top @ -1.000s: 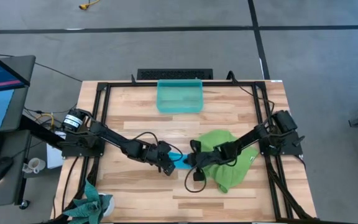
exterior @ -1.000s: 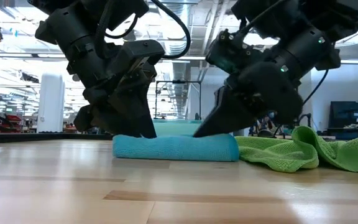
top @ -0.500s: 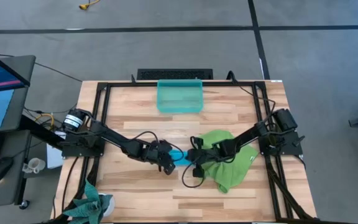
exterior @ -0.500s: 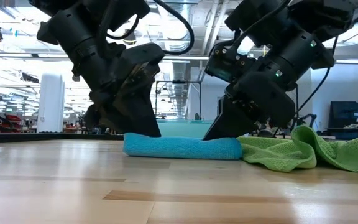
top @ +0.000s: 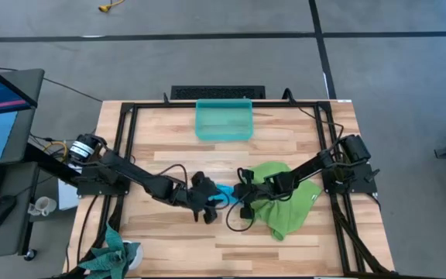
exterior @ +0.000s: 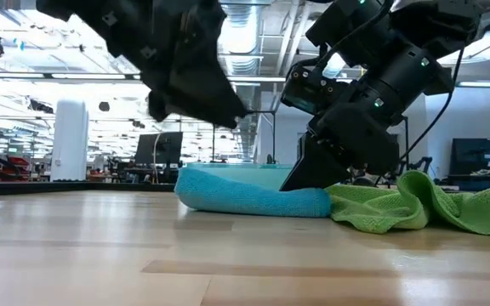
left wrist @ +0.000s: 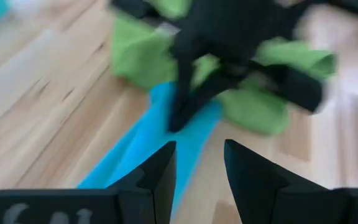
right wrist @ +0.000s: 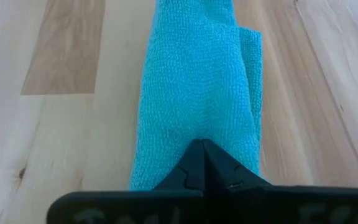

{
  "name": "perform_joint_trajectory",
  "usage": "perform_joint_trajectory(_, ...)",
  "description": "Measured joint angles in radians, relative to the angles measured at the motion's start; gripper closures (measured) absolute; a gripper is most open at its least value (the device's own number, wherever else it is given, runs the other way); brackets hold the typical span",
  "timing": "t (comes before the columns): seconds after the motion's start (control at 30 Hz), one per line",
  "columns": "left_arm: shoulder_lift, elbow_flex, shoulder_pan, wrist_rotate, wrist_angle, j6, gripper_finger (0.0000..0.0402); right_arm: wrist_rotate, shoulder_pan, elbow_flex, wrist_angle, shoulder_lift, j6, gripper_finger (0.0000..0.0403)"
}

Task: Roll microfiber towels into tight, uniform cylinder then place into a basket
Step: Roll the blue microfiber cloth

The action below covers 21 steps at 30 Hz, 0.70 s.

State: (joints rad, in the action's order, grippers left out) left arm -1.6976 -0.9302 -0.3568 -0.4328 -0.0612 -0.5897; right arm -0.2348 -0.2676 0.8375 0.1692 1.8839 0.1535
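— Where's the blue towel (top: 221, 192)?
— Mid-table, folded; my right gripper (right wrist: 204, 151) is clenched on its end, my left gripper (left wrist: 199, 163) hangs released above it.
— The basket (top: 224, 121)?
— Far edge, nothing visible inside; green towel (top: 285, 203) beside the blue.

We see a pale wood table (top: 169, 232) framed by black rails. On it lie the teal basket (top: 224, 120) near the far edge, the folded blue towel (exterior: 253, 197) at the middle, and the crumpled green towel (top: 285, 203) touching its right end. A dark teal cloth (top: 113, 252) hangs at the near-left corner.
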Motion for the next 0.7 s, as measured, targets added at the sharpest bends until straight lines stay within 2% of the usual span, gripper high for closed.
perform_joint_trajectory(0.3, -0.183, 0.003, 0.041, 0.026, -0.220, 0.071, 0.0276, 0.001, 0.000, 0.000, -0.001, 0.001, -0.019, 0.0389)
perform_joint_trajectory(0.7, -0.241, -0.001, 0.079, 0.035, -0.148, -0.047, 0.0276, 0.005, 0.000, 0.000, -0.001, 0.002, -0.023, 0.0390)
